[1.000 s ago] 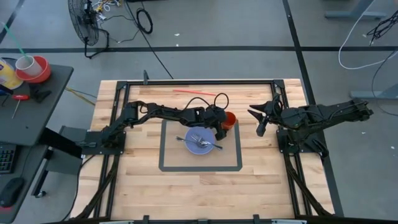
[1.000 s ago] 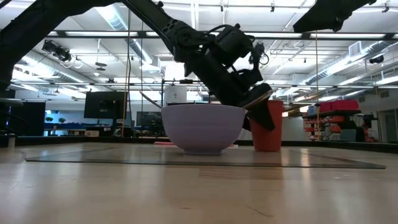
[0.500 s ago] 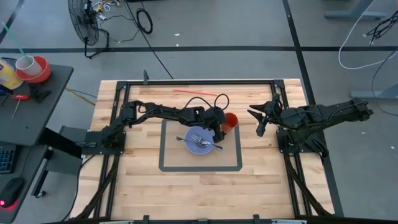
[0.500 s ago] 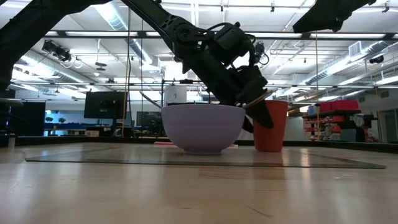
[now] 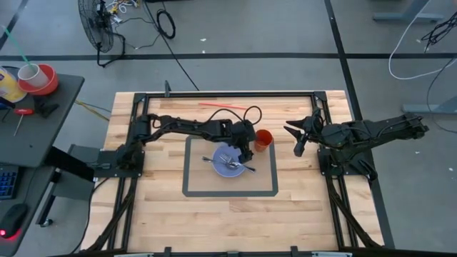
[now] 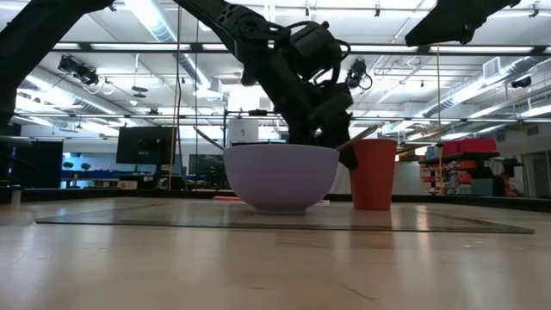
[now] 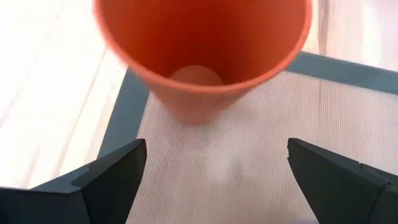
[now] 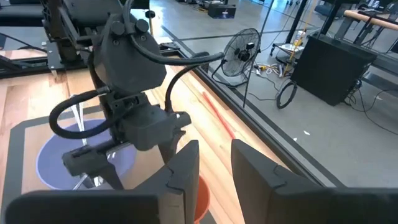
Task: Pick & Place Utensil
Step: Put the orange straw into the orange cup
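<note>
An empty orange cup [image 5: 263, 140] stands upright on the grey-bordered mat [image 5: 191, 187], to the right of a lavender bowl [image 5: 230, 161]. The bowl holds silver utensils [image 5: 230, 163]; their handles stick out over its rim [image 6: 360, 136]. My left gripper [image 5: 250, 145] is open beside the cup's left side, above the bowl's far right rim. In the left wrist view its fingers [image 7: 109, 171] stand apart short of the cup [image 7: 202, 56], touching nothing. My right gripper [image 5: 295, 138] is open and empty to the right of the cup, off the mat.
A thin red stick [image 5: 223, 106] lies on the wooden table beyond the mat. The table's black frame rails [image 5: 228, 92] run along its edges. Bare wood lies in front of the mat.
My left gripper has drawn back from the orange cup toward the table's left edge and risen a little above the bowl's rim. The cup stands upright on the mat, free of the fingers.
</note>
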Motion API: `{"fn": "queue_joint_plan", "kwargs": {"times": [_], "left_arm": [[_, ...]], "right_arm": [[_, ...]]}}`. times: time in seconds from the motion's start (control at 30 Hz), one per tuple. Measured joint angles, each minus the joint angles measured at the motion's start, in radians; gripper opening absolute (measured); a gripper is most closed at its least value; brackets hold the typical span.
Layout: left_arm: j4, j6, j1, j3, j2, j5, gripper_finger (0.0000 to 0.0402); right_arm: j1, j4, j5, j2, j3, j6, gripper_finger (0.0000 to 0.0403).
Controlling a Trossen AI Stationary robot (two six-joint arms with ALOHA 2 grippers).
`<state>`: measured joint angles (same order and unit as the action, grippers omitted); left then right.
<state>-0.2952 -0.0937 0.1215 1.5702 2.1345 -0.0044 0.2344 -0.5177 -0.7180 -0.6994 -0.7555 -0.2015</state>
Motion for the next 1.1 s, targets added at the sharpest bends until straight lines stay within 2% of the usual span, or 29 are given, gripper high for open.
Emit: {"fn": "queue_joint_plan", "kwargs": {"times": [0.23, 0.43, 0.6, 0.83, 0.93, 1.1], "left_arm": [[-0.083, 0.026, 0.019, -0.001, -0.083, 0.003, 0.0391], [-0.104, 0.058, 0.081, 0.000, -0.135, 0.005, 0.0391], [-0.183, 0.103, 0.175, -0.001, -0.135, 0.003, 0.0386], [-0.165, 0.130, 0.343, -0.041, -0.125, -0.002, 0.0368], [-0.171, 0.203, 0.412, -0.072, -0.124, 0.032, 0.0360], [-0.162, 0.361, 0.514, -0.129, -0.124, 0.154, 0.0352]], "right_arm": [[-0.013, 0.001, 0.000, -0.007, 0.000, 0.000, 0.0098], [-0.021, -0.001, 0.002, -0.017, 0.000, -0.001, 0.0098], [-0.021, 0.001, 0.047, -0.027, 0.000, -0.010, 0.0098], [-0.021, 0.000, 0.056, -0.056, 0.000, -0.026, 0.0098], [-0.021, 0.000, 0.057, -0.074, 0.000, -0.026, 0.0098], [-0.021, 0.002, 0.076, -0.109, 0.000, -0.026, 0.0098]]}}
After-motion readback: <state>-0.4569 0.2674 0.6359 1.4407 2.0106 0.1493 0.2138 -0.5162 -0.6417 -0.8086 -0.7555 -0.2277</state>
